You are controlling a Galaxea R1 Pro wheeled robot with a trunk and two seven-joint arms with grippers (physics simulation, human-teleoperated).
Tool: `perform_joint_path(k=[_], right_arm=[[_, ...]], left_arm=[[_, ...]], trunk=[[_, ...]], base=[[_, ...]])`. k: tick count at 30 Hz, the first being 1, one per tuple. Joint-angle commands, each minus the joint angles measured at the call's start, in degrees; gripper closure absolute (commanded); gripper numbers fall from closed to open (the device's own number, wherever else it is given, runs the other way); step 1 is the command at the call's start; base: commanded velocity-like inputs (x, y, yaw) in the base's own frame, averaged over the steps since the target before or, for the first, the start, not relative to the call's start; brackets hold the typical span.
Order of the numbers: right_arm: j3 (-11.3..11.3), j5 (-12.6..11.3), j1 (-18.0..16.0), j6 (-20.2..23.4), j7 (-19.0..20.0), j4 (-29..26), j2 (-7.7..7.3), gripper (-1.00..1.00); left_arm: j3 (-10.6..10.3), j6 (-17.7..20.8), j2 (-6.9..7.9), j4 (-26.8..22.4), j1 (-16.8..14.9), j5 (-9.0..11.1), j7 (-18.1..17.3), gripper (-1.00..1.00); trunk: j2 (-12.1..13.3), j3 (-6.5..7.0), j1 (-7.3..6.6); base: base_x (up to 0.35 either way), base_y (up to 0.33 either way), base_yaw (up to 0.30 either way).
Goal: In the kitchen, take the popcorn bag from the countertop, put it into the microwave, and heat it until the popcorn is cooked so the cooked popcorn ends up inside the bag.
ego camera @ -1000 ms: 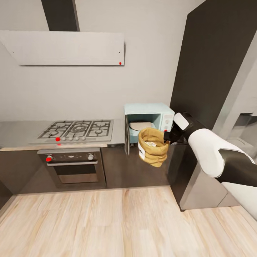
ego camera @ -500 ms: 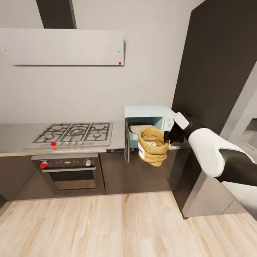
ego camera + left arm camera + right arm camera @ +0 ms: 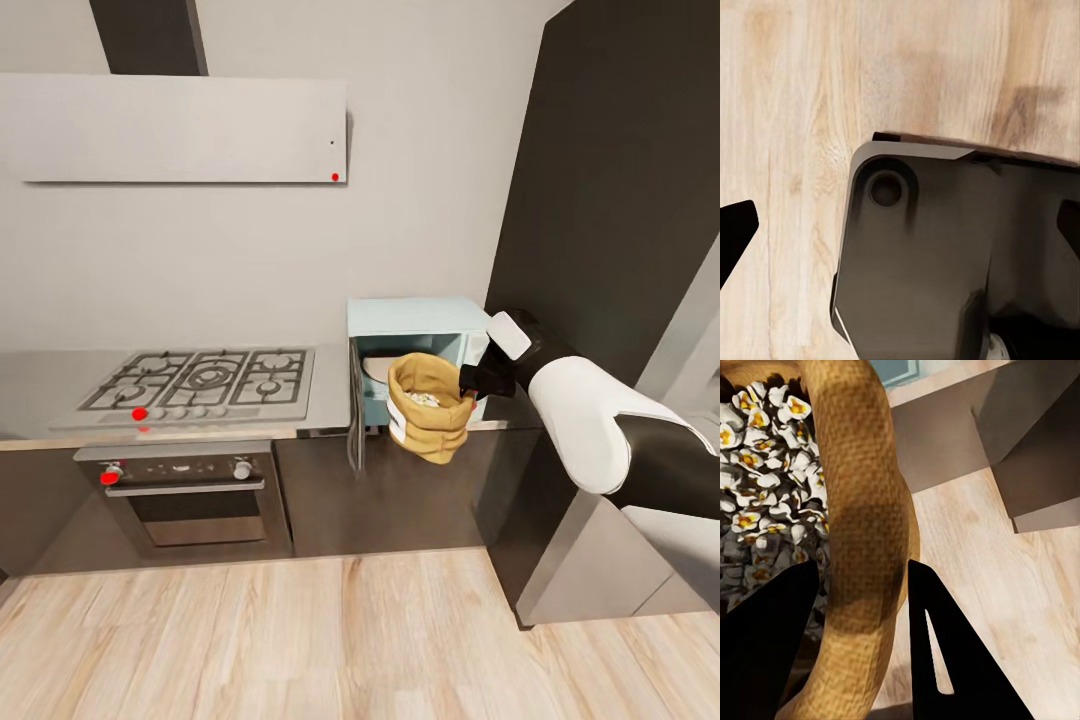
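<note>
On the left, a gas hob (image 3: 200, 384) sits in the grey counter (image 3: 330, 385) above a steel oven (image 3: 185, 487). Further right, the mint microwave (image 3: 415, 320) stands with its door (image 3: 354, 405) swung open. Just in front of its opening, the popcorn bag (image 3: 430, 408) hangs off the counter, its rolled rim clenched in the right hand (image 3: 468, 382). The left hand's (image 3: 900, 225) grip cannot be told

- Right arm (image 3: 600, 430): smooth, rounded white shell over the forearm, joined to a glossy black segment nearer the body.
- Wrist: black housing carrying a small white rounded cap.
- Right claw (image 3: 859, 649): two matte black fingers (image 3: 945, 660), flat and tapering to points.
- Left claw (image 3: 900, 232): black fingertips (image 3: 733, 229) at the frame edges.
- Robot base (image 3: 945, 262): dark grey, rounded corner, one circular recess.
</note>
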Motion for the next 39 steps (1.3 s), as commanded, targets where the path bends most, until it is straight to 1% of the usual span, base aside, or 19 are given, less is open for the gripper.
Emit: perform_joint_path(k=[1, 8, 18, 27, 36, 39], right_arm=[[-0.5, -0.1, 0.0, 0.1, -0.5, -0.1, 0.05, 1.00], [-0.4, -0.1, 0.1, 0.1, -0.5, -0.1, -0.02, 1.00], [-0.4, -0.1, 0.1, 0.1, -0.5, -0.1, -0.04, 1.00], [-0.4, -0.1, 0.1, 0.1, -0.5, -0.1, -0.04, 1.00], [-0.4, -0.1, 0.1, 0.1, -0.5, -0.1, 0.05, 1.00], [-0.3, -0.1, 0.1, 0.1, -0.5, -0.1, 0.05, 1.00]], left_arm=[[0.1, -0.2, -0.03, 0.0, 0.0, 0.1, 0.1, -1.00], [0.1, -0.2, -0.01, 0.0, 0.0, 0.1, 0.1, -1.00], [0.1, -0.2, 0.15, 0.0, -0.2, 0.1, 0.1, -1.00], [0.1, -0.2, -0.02, 0.0, 0.0, 0.1, 0.1, -1.00], [0.1, -0.2, 0.08, 0.0, -0.2, 0.1, 0.1, -1.00], [0.1, -0.2, 0.06, 0.0, -0.1, 0.1, 0.1, -1.00]], trunk=[[-0.1, -0.12, 0.03], [-0.1, -0.12, 0.03], [-0.1, -0.12, 0.03], [-0.1, -0.12, 0.03], [-0.1, -0.12, 0.03], [-0.1, -0.12, 0.03]], base=[[0.000, 0.000, 0.000], [0.014, 0.000, 0.000], [0.294, 0.000, 0.000], [0.031, 0.000, 0.000], [0.288, 0.000, 0.000], [0.087, 0.000, 0.000]])
